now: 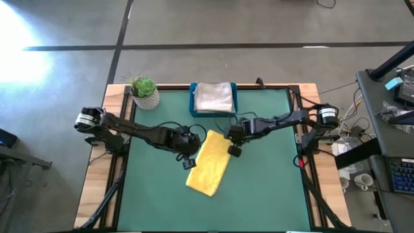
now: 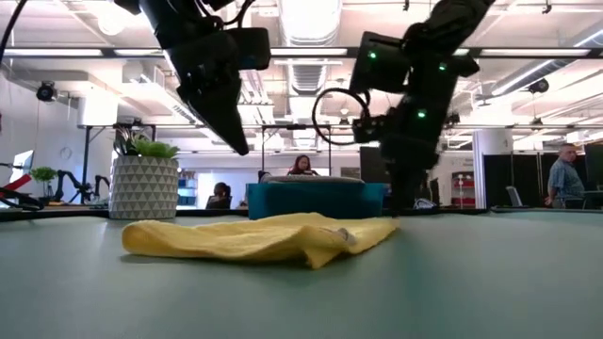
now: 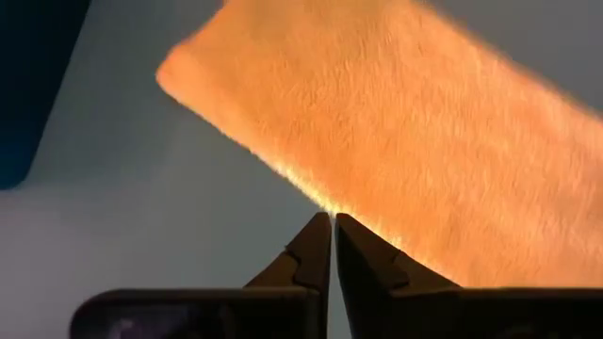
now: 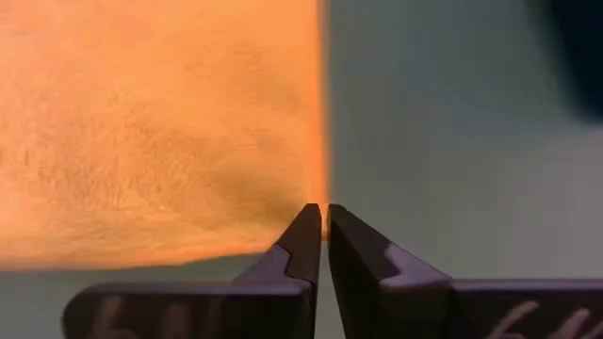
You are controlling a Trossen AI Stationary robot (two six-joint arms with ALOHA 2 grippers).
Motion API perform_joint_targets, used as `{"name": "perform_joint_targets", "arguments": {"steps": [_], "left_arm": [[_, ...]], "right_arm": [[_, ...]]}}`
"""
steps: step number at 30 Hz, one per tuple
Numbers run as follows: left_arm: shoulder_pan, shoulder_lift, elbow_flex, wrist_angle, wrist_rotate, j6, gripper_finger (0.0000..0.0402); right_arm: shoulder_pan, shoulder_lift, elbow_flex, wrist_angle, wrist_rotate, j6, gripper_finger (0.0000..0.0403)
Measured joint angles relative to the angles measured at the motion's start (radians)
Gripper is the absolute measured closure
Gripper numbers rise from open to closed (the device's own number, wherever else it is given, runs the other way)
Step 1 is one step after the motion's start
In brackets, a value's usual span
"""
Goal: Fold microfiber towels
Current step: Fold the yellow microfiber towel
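yellow towel [image 1: 209, 163]: lying folded into a long strip in the middle of the green counter [image 1: 272, 188], angled, with one end pointing toward the tray and the other toward the front edge. From the low view it's a flat, slightly lumpy heap.

left gripper [image 1: 189, 157]: sits right at the towel's left long edge, fingers pressed together, nothing between them. In the left wrist view the tips [image 3: 332, 226] meet just at the towel's hem. From the low view it's raised above the cloth, not touching.

right gripper [image 1: 234, 149]: at the towel's upper right corner, fingers also closed up tight with no cloth pinched. The right wrist view has the tips [image 4: 320, 215] right by the corner of the fabric. In the low view it reaches down close to the counter beside the towel's end.

blue tray [image 1: 193, 102]: at the back edge of the counter, well clear of the yellow one, with a folded light grey towel [image 1: 214, 97] lying in it.

potted plant [image 1: 143, 90]: back left of the counter, next to the tray but not touching.

in the way: nothing sits between the grippers and the towel; tray and plant are both behind.

background: people show in the room beyond the counter in the low view.
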Motion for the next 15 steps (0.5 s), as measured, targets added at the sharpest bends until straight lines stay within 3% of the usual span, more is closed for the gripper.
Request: {"name": "perform_joint_targets", "arguments": {"steps": [2, 5, 12, 15], "left_arm": [[0.0, 0.0, 0.0, -0.032, 0.0, -0.005, 0.0395], [0.0, -0.003, 0.0, -0.074, 0.001, -0.007, 0.0395], [0.0, -0.009, 0.0, -0.205, 0.002, -0.008, 0.0395], [-0.003, -0.022, 0.0, -0.27, 0.002, -0.009, 0.0395]], "right_arm": [[-0.014, -0.005, 0.024, -0.026, 0.033, 0.0, 0.0385], [-0.019, -0.012, 0.065, -0.074, -0.004, 0.002, 0.0385], [0.051, -0.032, 0.127, -0.088, -0.32, 0.042, 0.0385], [0.104, -0.033, 0.138, -0.073, -0.353, 0.114, 0.0385]]}}
